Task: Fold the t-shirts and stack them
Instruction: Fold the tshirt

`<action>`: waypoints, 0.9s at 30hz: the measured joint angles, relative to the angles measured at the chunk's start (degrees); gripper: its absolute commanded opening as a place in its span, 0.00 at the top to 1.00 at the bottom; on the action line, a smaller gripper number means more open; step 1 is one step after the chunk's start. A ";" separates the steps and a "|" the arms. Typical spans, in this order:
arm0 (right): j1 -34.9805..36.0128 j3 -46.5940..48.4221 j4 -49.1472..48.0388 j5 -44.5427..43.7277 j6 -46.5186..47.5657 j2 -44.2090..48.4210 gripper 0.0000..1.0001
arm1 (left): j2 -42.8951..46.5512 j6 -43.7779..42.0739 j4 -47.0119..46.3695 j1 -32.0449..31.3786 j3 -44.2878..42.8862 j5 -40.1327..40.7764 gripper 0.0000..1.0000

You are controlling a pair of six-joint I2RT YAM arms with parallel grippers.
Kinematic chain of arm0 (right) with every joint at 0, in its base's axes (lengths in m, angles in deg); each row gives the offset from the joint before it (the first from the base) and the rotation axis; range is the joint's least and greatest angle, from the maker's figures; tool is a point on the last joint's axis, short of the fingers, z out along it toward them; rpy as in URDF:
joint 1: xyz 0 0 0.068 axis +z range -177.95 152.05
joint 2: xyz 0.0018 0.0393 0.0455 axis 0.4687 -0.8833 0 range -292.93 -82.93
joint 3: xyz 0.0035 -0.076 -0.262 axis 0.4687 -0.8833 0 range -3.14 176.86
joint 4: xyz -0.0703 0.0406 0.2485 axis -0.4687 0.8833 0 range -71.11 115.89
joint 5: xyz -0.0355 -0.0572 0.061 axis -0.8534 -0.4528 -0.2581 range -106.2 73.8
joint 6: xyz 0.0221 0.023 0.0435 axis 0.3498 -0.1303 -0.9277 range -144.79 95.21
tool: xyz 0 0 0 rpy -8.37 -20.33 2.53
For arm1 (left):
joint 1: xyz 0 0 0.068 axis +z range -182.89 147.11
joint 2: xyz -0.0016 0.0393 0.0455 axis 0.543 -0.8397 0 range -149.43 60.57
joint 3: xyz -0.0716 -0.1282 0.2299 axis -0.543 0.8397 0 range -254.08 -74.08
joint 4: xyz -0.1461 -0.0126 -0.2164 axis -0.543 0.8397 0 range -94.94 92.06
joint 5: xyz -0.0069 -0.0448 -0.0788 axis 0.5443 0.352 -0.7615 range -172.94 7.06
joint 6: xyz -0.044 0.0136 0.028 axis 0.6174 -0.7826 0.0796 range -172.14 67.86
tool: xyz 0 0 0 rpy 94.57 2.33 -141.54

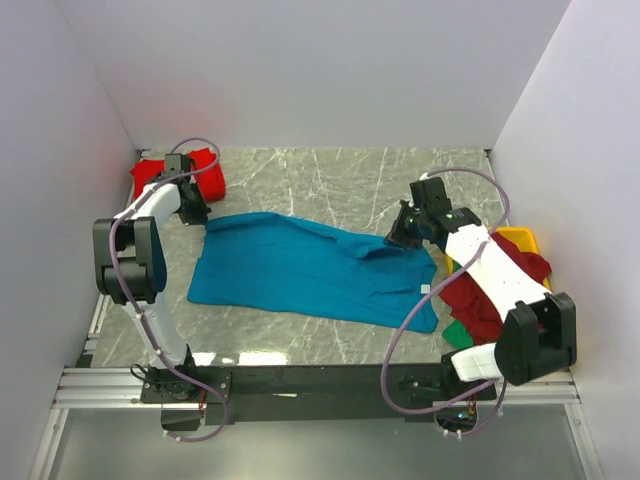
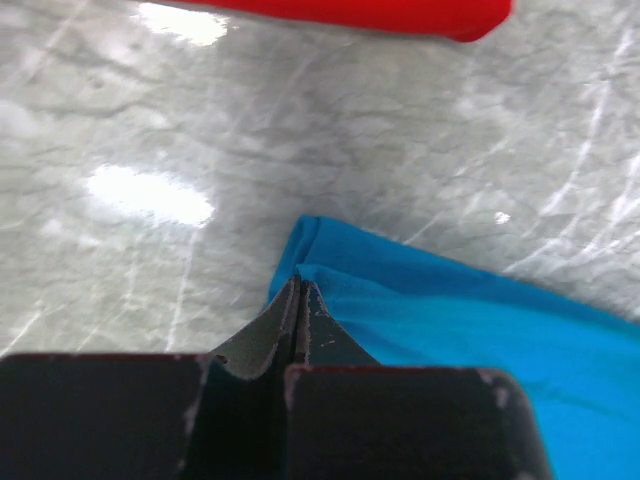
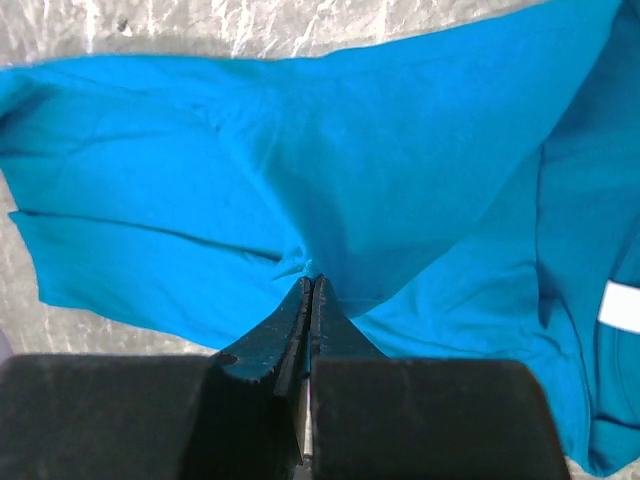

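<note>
On table [image 1: 330, 180] centre — spread shirt [image 1: 300, 270]. Far-left corner behind it: folded shirt [image 1: 150, 175]. Right: heap of shirts [image 1: 480, 305] on tray [image 1: 522, 238]. Its far-left corner at left gripper [image 1: 197, 212] — far-right edge at right gripper [image 1: 398, 238].

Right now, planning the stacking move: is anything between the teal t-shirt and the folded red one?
Nothing visible does: only bare table separates the teal t-shirt from the folded red t-shirt. The left gripper and right gripper are both shut on the teal t-shirt.

Grey marble-pattern tabletop [image 1: 330, 180]; yellow tray [image 1: 522, 238] at right edge; white walls [image 1: 300, 70] enclosing three sides.
</note>
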 measured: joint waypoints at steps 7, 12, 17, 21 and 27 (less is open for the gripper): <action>0.52 -2.19 2.01 -0.81 -1.57 4.94 1.00 | 2.45 0.00 0.11 0.83 2.21 2.51 0.99; 1.11 -4.37 3.65 -0.81 -3.15 8.63 1.00 | 4.46 0.00 0.13 0.87 3.98 3.82 0.99; 1.90 -4.81 5.38 -0.92 -4.46 11.30 1.00 | 6.05 -0.02 -0.07 0.87 5.60 4.28 0.99; 2.32 -5.62 6.03 -1.01 -5.09 13.55 1.00 | 7.26 -0.02 0.07 0.87 6.99 4.44 0.99; 3.41 -9.51 6.82 -1.18 -6.34 16.50 1.00 | 9.31 0.04 0.15 0.90 9.35 4.87 0.99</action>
